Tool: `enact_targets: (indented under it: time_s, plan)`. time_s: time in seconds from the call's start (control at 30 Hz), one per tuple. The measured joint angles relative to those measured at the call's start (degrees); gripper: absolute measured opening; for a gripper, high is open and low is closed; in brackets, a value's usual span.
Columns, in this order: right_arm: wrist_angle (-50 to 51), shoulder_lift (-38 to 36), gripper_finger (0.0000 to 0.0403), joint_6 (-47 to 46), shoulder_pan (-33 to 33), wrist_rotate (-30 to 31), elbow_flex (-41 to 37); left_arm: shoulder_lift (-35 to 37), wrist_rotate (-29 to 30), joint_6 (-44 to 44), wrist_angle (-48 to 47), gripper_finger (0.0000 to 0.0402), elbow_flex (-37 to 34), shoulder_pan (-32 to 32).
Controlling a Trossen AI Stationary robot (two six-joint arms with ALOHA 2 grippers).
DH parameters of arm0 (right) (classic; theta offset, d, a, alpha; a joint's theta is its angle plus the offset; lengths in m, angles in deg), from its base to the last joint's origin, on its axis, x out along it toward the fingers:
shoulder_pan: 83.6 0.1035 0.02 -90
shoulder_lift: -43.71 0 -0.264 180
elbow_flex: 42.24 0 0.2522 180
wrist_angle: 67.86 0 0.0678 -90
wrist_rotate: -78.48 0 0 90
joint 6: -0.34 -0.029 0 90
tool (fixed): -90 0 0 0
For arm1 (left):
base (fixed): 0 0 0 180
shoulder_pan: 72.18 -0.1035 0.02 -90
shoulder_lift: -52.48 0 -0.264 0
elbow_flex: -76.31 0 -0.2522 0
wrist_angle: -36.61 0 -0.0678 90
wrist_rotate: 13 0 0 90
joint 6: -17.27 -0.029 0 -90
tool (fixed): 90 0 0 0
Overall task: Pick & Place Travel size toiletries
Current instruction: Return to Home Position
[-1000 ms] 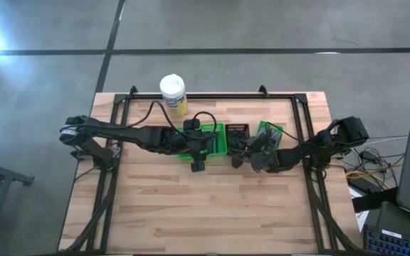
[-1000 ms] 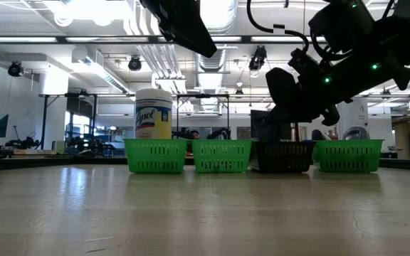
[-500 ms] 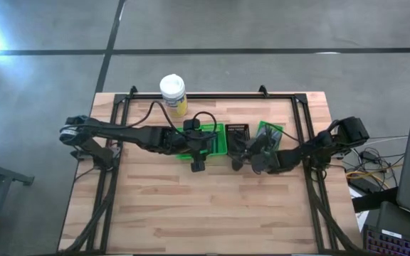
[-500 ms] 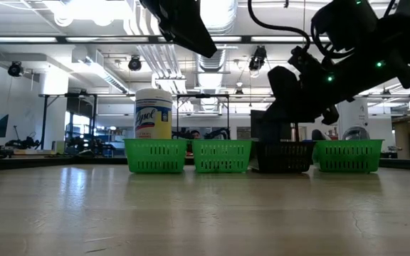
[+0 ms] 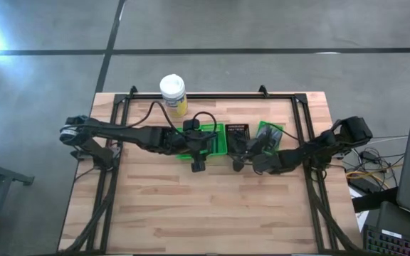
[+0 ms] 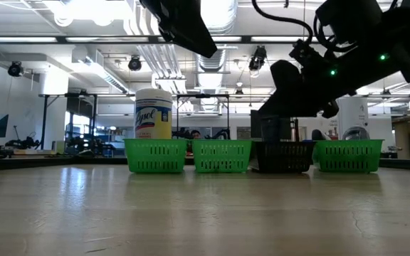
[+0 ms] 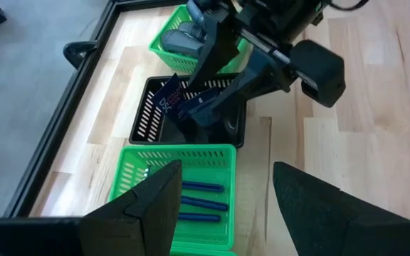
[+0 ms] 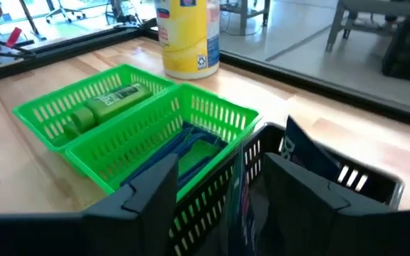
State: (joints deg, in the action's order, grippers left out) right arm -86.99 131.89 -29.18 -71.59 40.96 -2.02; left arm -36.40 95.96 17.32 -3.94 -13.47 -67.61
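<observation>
A pale wooden slatted worktop (image 5: 212, 206) is carrying a row of four small plastic baskets with slotted walls. Three are bright green and one is black.

The left end effector (image 7: 226, 171) is hovering above the second green basket from the left (image 7: 176, 153). Its two dark fingers are spreading wide with nothing between them. Inside that basket, thin dark blue sticks (image 7: 201, 201) are lying flat, side by side.

The right end effector (image 8: 219, 162) is hanging above the near side of the black basket (image 7: 144, 117). Its fingers are likewise standing apart and gripping nothing. Dark blue tubes with white lettering (image 7: 184, 103) are leaning upright inside the black basket.

Grey tubes (image 7: 187, 35) are lying in the green basket at the right end of the row (image 7: 164, 35). A bright green little bottle (image 8: 102, 107) is resting on its side in the leftmost green basket (image 8: 38, 124).

A big white-lidded jar with a yellow label (image 5: 173, 94) is standing at the far edge of the worktop, behind the left part of the row.
</observation>
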Motion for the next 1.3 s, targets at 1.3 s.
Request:
enact_targets:
  time_s: [1.3]
  plan:
    - [53.6, -28.2, 0.0215, 25.7, -46.0, -44.8, 31.0, 7.2, -9.6, 10.4, 19.0, 0.0211, 0.3, -23.5]
